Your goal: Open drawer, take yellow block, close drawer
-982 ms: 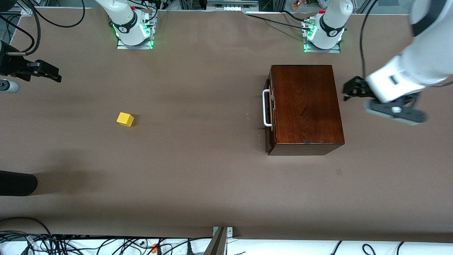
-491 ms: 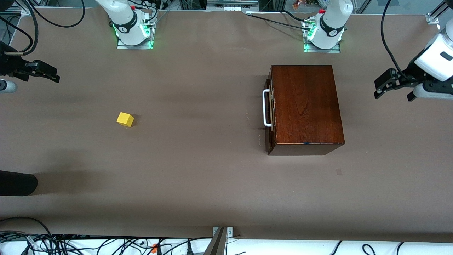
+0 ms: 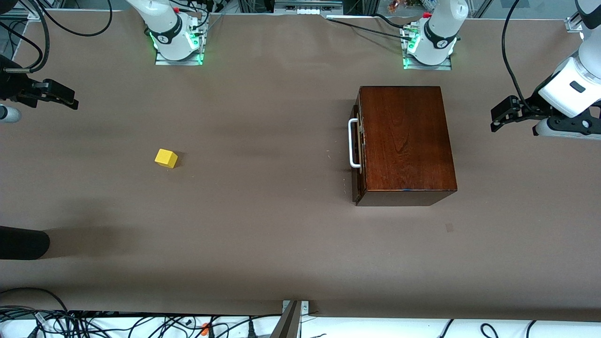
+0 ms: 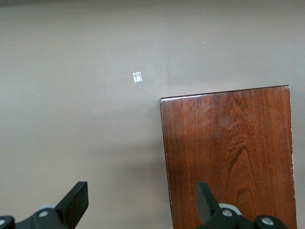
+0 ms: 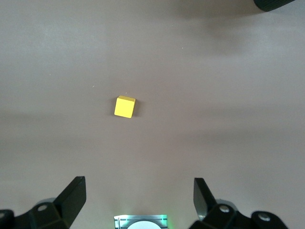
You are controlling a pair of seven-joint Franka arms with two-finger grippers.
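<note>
Drawer (image 3: 355,145) shut, yellow block (image 3: 166,158) out on the table (image 3: 263,234).
Left gripper (image 3: 501,115) and right gripper (image 3: 60,96) both hover wide open, empty.

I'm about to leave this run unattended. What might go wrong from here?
Little looks at risk. The yellow block sits loose on the table, so a bump might send it sliding. The drawer looks shut, though perhaps not fully. The open left claw hangs beside the box, the open right claw at the table's end.
</note>
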